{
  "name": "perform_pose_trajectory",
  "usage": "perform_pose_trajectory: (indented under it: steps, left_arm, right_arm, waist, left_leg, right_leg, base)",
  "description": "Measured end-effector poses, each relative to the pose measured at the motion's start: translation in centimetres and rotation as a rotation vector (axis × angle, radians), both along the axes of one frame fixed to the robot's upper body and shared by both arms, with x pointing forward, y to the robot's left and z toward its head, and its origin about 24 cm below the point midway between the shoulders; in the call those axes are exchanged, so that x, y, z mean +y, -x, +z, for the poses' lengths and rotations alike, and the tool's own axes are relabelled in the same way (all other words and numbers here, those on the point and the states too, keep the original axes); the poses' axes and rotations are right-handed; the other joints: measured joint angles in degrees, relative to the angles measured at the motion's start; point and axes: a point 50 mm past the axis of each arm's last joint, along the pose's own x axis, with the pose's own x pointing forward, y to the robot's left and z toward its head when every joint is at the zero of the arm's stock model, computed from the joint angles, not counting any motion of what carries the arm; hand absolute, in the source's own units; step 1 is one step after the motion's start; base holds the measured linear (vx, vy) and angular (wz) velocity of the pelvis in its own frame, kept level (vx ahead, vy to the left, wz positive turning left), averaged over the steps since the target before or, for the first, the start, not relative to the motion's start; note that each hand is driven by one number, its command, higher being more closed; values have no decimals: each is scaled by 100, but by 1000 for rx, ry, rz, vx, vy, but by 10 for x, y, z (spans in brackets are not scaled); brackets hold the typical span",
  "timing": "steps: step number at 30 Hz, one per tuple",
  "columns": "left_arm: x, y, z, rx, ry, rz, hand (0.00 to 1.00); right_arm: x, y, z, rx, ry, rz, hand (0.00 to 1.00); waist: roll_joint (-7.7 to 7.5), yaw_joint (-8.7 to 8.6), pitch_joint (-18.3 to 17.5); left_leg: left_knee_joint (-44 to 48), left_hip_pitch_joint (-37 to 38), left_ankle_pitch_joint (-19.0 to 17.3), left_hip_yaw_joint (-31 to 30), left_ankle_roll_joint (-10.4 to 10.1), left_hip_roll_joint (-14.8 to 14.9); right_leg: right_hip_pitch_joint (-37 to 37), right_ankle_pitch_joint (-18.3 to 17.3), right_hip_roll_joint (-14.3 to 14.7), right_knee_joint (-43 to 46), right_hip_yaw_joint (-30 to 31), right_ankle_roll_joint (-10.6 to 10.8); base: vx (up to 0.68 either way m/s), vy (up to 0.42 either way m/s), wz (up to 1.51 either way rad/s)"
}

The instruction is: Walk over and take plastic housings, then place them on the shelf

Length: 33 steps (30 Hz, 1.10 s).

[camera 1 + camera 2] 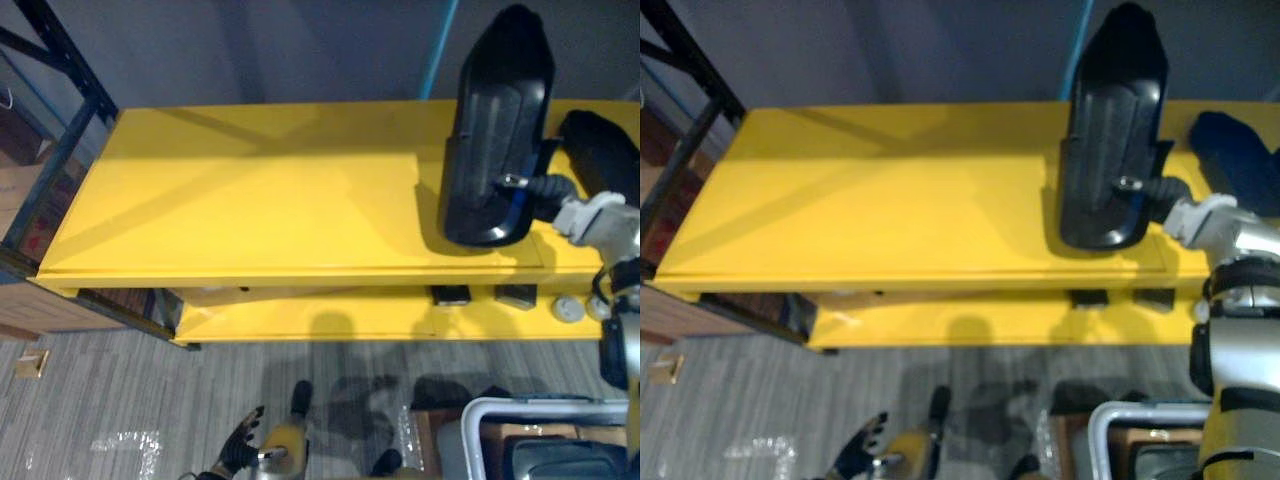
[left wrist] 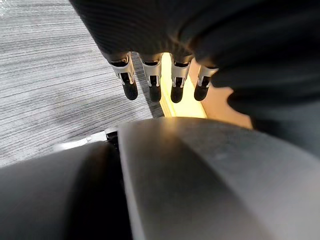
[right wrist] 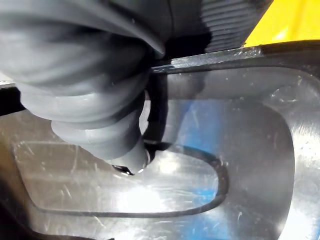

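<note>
R robot hand (image 1: 540, 188) raised fwd, prob. pinching housing (image 1: 497, 110); L robot hand (image 1: 238, 455) low, fingers (image 2: 151, 82) straight.

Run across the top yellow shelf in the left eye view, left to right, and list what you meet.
Dark rack upright → bare yellow shelf top → black plastic housing, gripped by the right hand → second black housing at the right edge.
</note>
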Motion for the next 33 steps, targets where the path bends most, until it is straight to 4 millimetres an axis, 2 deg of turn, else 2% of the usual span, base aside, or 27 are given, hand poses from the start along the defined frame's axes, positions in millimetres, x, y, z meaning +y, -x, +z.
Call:
perform_pose_trajectory:
  steps: [5, 12, 13, 16, 23, 28, 31, 33]
  left_arm:
    - [-1, -3, 2, -21, 9, 8, 0]
    - [-1, -6, 5, -52, 14, 48, 0]
    - [-1, -6, 5, -53, 13, 50, 0]
    - [0, -6, 5, -56, 4, 62, 0]
    - [-2, -9, 7, -82, 11, 69, 0]
    - [-4, -8, 7, -83, 12, 66, 0]
    - [-5, -8, 7, -91, 12, 64, 0]
    - [-6, -8, 8, -96, 13, 64, 0]
  right_arm:
    - [-5, -3, 6, 24, 84, -101, 100]
    - [-8, -4, 20, -4, 100, -169, 100]
    - [-8, -4, 20, -4, 103, -171, 0]
    - [-10, -4, 20, -1, 150, -188, 0]
    - [-22, -4, 49, -189, 292, -365, 0]
    - [-18, -3, 86, -426, 422, -473, 0]
    - [-9, 0, 111, -592, 600, -549, 0]
    - [-10, 3, 117, -642, 679, -647, 0]
  waist:
    - [33, 6, 152]
    - [87, 16, 335]
    - [90, 15, 337]
    - [93, 16, 338]
    - [222, 33, 558]
    - [228, 42, 561]
    - [229, 49, 561]
    - [229, 90, 561]
  left_leg:
    - [0, -134, 12, -17, -3, 17]
    - [1, -174, 26, -3, -16, 59]
    - [1, -177, 30, -1, -23, 64]
    - [1, -202, 33, 0, -30, 86]
    - [2, -274, 55, -1, -61, 129]
    - [3, -285, 55, 1, -62, 102]
    - [3, -268, 55, -17, -62, 85]
    - [3, -264, 55, -24, -62, 92]
  right_leg:
    - [-224, -108, -30, 251, 11, -14]
    - [-379, -245, -65, 509, 53, -38]
    - [-414, -290, -80, 591, 62, -61]
    - [-485, -358, -85, 689, 78, -76]
    - [-662, -473, -115, 946, 106, -101]
    - [-714, -548, -183, 1059, 114, -88]
    - [-714, -605, -202, 1141, 114, -93]
    - [-713, -621, -195, 1154, 113, -99]
  base:
    - [0, 0, 0]
    - [9, -19, -1]
    - [15, -43, -2]
    - [1, -43, -1]
    - [-11, -21, -1]
    - [0, 0, 0]
    - [11, -9, 3]
    - [4, -8, 2]
